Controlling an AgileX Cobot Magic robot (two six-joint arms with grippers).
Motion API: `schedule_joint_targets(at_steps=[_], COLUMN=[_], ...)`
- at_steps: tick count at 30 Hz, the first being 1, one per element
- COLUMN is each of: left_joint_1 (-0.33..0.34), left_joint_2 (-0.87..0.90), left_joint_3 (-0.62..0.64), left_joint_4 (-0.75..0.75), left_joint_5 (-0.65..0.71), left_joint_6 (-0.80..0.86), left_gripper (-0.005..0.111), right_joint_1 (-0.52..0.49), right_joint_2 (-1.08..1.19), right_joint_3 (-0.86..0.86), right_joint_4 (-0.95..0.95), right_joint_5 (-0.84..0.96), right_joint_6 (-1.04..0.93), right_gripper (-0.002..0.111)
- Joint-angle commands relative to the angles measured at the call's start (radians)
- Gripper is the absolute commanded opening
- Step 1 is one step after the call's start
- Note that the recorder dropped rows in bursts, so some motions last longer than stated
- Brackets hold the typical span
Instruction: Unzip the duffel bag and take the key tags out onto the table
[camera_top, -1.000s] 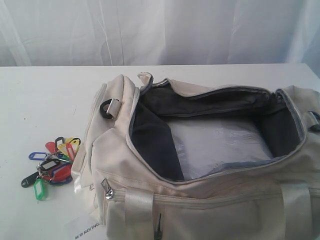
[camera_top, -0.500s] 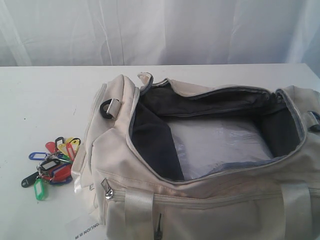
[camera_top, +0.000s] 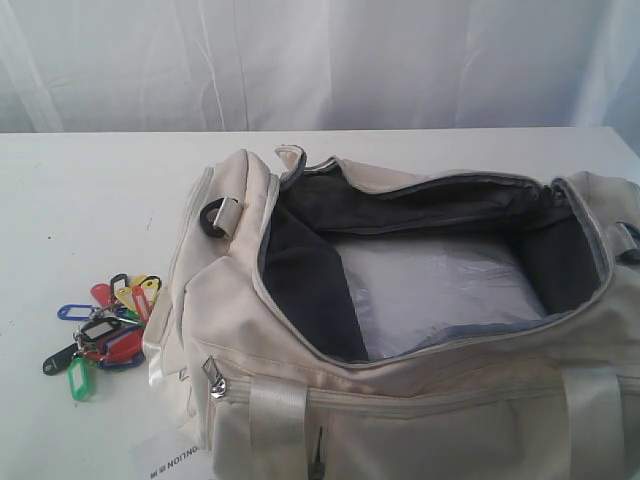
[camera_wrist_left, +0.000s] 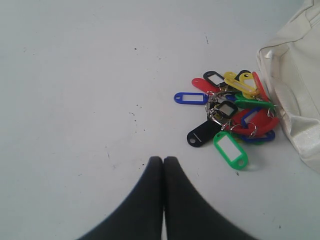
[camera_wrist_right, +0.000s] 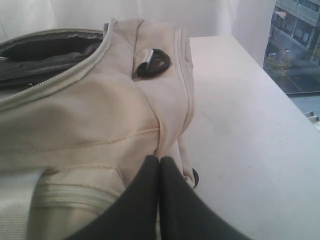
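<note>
The cream duffel bag lies on the white table with its top zipper wide open, showing dark grey lining and a pale sheet inside. The key tags, a bunch in red, blue, green, yellow and black, lie on the table just left of the bag's end. In the left wrist view the key tags rest beside the bag's corner, a short way ahead of my left gripper, which is shut and empty. My right gripper is shut with nothing in it, its tips over the bag's end panel.
A white paper label sticks out near the bag's front left corner. A white curtain hangs behind the table. In the right wrist view the table's edge runs close to the bag's end, with a window view beyond.
</note>
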Motion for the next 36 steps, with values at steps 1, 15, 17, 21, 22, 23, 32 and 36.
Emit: schedule_joint_targets(at_steps=[1,15,17,21,22,23,32,36], left_joint_1=[-0.005,-0.005,-0.005,-0.005,-0.005,-0.005,-0.005,-0.005], left_joint_2=[-0.005,-0.005,-0.005,-0.005,-0.005,-0.005,-0.005,-0.005], left_joint_3=[0.004,0.004,0.004,0.004,0.004,0.004,0.004,0.004], left_joint_4=[-0.007,-0.007,-0.007,-0.007,-0.007,-0.007,-0.007,-0.007], left_joint_5=[-0.002,-0.002,-0.002,-0.002,-0.002,-0.002,-0.002,-0.002], left_joint_6=[-0.007,-0.007,-0.007,-0.007,-0.007,-0.007,-0.007,-0.007], left_gripper=[0.000,0.000,0.000,0.000,0.000,0.000,0.000,0.000], right_joint_1=[-0.003,-0.003,-0.003,-0.003,-0.003,-0.003,-0.003,-0.003], right_joint_2=[-0.006,-0.006,-0.006,-0.006,-0.006,-0.006,-0.006,-0.006], right_joint_3=[0.002,0.002,0.002,0.002,0.002,0.002,0.002,0.002], right_joint_4=[-0.002,-0.002,-0.002,-0.002,-0.002,-0.002,-0.002,-0.002], right_joint_5=[-0.004,-0.003,-0.003,-0.003,-0.003,-0.003,-0.003,-0.003], right_joint_6=[-0.016,-0.041,-0.090,-0.176,-0.176,-0.176,-0.176,-0.176], right_gripper=[0.000,0.000,0.000,0.000,0.000,0.000,0.000,0.000])
